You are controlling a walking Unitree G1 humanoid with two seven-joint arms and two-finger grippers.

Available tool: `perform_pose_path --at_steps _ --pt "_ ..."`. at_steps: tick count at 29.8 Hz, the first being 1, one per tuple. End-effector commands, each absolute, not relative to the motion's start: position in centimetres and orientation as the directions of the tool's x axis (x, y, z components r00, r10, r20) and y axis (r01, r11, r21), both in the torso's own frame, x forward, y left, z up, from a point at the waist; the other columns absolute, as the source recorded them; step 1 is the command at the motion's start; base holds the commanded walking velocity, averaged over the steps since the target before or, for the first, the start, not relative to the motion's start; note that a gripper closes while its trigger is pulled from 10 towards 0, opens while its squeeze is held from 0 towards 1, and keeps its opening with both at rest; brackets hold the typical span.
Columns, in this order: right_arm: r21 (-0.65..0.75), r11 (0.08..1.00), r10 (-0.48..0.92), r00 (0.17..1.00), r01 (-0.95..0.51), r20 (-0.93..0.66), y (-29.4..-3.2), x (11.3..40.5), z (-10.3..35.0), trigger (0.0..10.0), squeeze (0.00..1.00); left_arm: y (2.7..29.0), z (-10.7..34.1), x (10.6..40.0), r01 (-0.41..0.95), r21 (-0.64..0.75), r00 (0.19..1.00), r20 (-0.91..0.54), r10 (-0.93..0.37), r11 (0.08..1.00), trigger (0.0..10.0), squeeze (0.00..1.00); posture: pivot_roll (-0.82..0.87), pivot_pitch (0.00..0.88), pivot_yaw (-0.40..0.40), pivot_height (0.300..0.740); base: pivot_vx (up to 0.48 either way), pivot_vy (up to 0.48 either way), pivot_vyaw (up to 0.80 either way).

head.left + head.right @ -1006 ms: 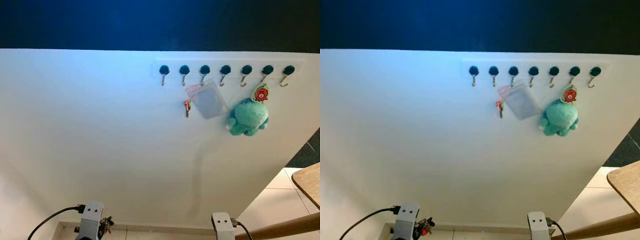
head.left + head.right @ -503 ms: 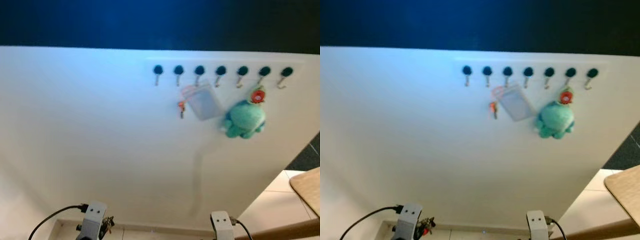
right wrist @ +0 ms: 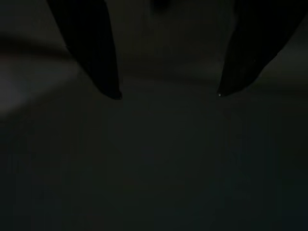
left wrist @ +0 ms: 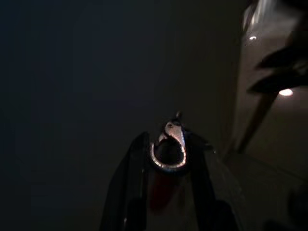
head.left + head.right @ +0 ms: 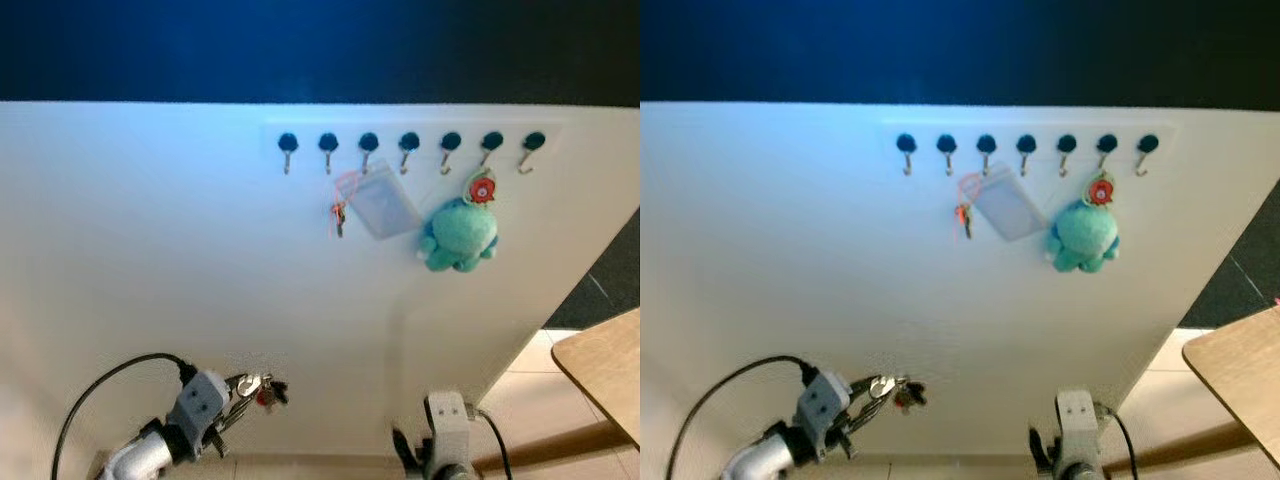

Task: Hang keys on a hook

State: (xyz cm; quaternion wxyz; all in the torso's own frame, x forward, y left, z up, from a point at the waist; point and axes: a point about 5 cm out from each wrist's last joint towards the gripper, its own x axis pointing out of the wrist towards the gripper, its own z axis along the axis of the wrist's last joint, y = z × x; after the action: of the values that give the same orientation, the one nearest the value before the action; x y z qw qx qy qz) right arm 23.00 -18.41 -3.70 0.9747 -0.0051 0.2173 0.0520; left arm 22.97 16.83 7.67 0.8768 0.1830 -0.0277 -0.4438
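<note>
- Up on the white wall (image 5: pixel 150 250) I see a row of hooks (image 5: pixel 408 152) with dark round caps.
- My left gripper (image 5: pixel 238 392) sits low by the wall's foot, clenched on the keys (image 5: pixel 262 391), well below the hooks; its wrist view shows a silver clasp (image 4: pixel 169 147) between the fingers.
- Hanging already: a clear card pouch (image 5: pixel 380 201) with a small key (image 5: pixel 338 215) beside it, and a teal plush toy (image 5: pixel 457 233).
- My right gripper (image 3: pixel 166 94) hangs idle, fingers spread.
- A wooden bench (image 5: pixel 600 368) corner shows at right.
</note>
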Motion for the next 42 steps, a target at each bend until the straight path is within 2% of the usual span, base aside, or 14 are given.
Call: perform_pose_path --at_steps 1,4,8,11,14,16,17,21,29,35,42 --pt "0.019 0.993 0.112 0.915 -0.113 -0.387 -18.1 23.4 -3.2 10.0 0.00 16.1 8.9 23.1 0.787 0.353 0.568 -0.095 -0.818 0.505 10.0 0.00 0.06 0.037 0.004 0.740 0.000 0.000 0.00" --pt "0.011 0.991 0.128 0.930 -0.132 -0.345 -17.9 24.1 -2.5 10.0 0.00 15.1 11.1 23.3 0.798 0.395 0.522 -0.076 -0.849 0.455 10.0 0.00 0.06 0.039 0.003 0.740 0.000 0.000 0.00" --pt "-0.016 0.978 0.199 0.957 -0.207 -0.211 -17.0 25.5 -0.5 10.0 0.00 12.7 16.2 23.9 0.787 0.520 0.406 -0.029 -0.913 0.333 10.0 0.00 0.06 0.043 -0.003 0.740 0.000 0.000 0.00" --pt "-0.019 0.976 0.210 0.959 -0.218 -0.192 -16.9 25.6 -0.3 10.0 0.00 12.3 17.1 24.0 0.782 0.538 0.388 -0.024 -0.921 0.315 10.0 0.00 0.06 0.043 -0.003 0.740 0.000 0.000 0.00" --pt "-0.019 0.975 0.215 0.962 -0.221 -0.167 -16.7 25.7 0.0 10.0 0.00 11.7 19.8 24.6 0.728 0.598 0.398 0.030 -0.917 0.336 10.0 0.00 0.05 0.044 0.000 0.740 0.000 0.000 0.00" --pt "-0.019 0.975 0.215 0.962 -0.221 -0.167 -16.7 25.7 0.0 10.0 0.00 11.7 19.8 24.6 0.728 0.598 0.398 0.030 -0.917 0.336 10.0 0.00 0.05 0.044 0.000 0.740 0.000 0.000 0.00" --pt "-0.010 0.975 0.216 0.963 -0.220 -0.159 -16.5 25.8 0.1 10.0 0.00 11.8 22.0 25.3 0.676 0.633 0.423 0.088 -0.902 0.378 10.0 0.00 0.05 0.047 0.003 0.740 0.000 0.000 0.00" --pt "0.001 0.975 0.222 0.963 -0.224 -0.154 -16.1 25.8 0.1 10.0 0.00 12.1 23.7 25.7 0.644 0.650 0.432 0.127 -0.893 0.404 10.0 0.00 0.05 0.050 0.006 0.740 0.000 0.000 0.00" --pt "0.013 0.969 0.246 0.965 -0.246 -0.094 -15.5 26.1 1.0 10.0 0.00 13.1 27.2 27.2 0.528 0.606 0.516 0.328 -0.791 0.595 10.0 0.00 0.04 0.058 0.013 0.740 0.000 0.000 0.00" --pt "0.015 0.961 0.276 0.961 -0.276 -0.002 -15.1 26.6 2.4 10.0 0.00 13.7 28.4 27.5 0.476 0.590 0.535 0.394 -0.748 0.652 10.0 0.00 0.04 0.059 0.012 0.740 0.000 0.000 0.00" --pt "-0.023 0.919 0.394 0.910 -0.395 0.126 -13.4 26.5 4.5 10.0 0.00 13.6 28.5 27.5 0.497 0.579 0.530 0.387 -0.755 0.646 10.0 0.00 0.04 0.064 0.008 0.740 0.000 0.000 0.00"
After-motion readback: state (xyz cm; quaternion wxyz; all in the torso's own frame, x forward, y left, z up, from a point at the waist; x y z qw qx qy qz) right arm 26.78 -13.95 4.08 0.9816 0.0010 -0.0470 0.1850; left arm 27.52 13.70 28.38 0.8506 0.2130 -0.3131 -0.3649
